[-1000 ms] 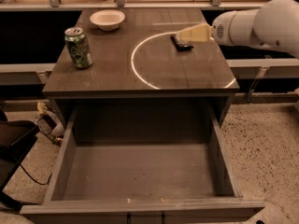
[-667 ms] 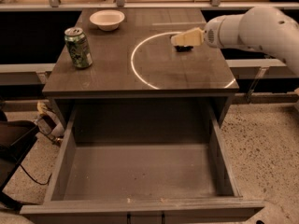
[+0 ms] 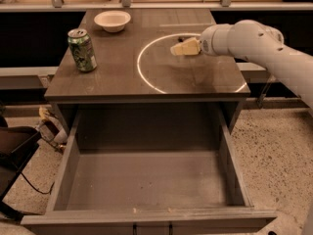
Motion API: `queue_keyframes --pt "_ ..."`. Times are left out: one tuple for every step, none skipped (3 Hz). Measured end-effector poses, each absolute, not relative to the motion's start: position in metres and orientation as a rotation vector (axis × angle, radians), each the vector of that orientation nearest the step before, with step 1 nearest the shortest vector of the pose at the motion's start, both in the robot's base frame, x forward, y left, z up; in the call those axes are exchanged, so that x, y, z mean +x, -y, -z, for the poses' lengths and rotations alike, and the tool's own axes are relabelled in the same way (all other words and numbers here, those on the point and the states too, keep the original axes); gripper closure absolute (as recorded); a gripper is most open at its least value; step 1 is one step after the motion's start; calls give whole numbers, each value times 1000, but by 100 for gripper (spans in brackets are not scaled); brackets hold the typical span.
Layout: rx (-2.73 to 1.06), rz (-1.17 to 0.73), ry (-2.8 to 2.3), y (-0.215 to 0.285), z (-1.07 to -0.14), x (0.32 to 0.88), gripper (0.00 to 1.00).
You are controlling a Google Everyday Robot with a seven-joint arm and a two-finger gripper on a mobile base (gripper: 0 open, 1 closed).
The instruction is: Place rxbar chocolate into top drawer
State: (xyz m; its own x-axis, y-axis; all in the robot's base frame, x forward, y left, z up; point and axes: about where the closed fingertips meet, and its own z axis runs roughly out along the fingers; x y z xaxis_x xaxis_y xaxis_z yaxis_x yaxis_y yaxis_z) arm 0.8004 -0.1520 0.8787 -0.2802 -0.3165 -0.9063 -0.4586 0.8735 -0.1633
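Observation:
My gripper (image 3: 182, 48) hangs low over the cabinet top, inside the white ring, at the end of the white arm that comes in from the right. A small dark sliver (image 3: 182, 37) shows just behind it. It may be the rxbar chocolate, but most of it is hidden and I cannot tell whether it is held. The top drawer (image 3: 146, 180) is pulled fully out below the cabinet top. It is a wide grey box with nothing in it.
A green soda can (image 3: 82, 50) stands upright at the left of the cabinet top (image 3: 112, 82). A white bowl (image 3: 112, 20) sits at the back left. A white ring (image 3: 146, 77) is marked on the top. A dark chair and cables (image 3: 19, 151) are on the floor to the left.
My gripper and arm have moved left across the cabinet top, further into the ring. The dark sliver has stayed beside the gripper. The can, bowl and drawer have not moved.

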Motion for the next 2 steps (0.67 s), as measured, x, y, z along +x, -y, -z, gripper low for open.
queue_keyframes --pt "-564 -170 -1889 147 -865 819 0" --pt "-523 -198 -1903 149 -852 837 0"
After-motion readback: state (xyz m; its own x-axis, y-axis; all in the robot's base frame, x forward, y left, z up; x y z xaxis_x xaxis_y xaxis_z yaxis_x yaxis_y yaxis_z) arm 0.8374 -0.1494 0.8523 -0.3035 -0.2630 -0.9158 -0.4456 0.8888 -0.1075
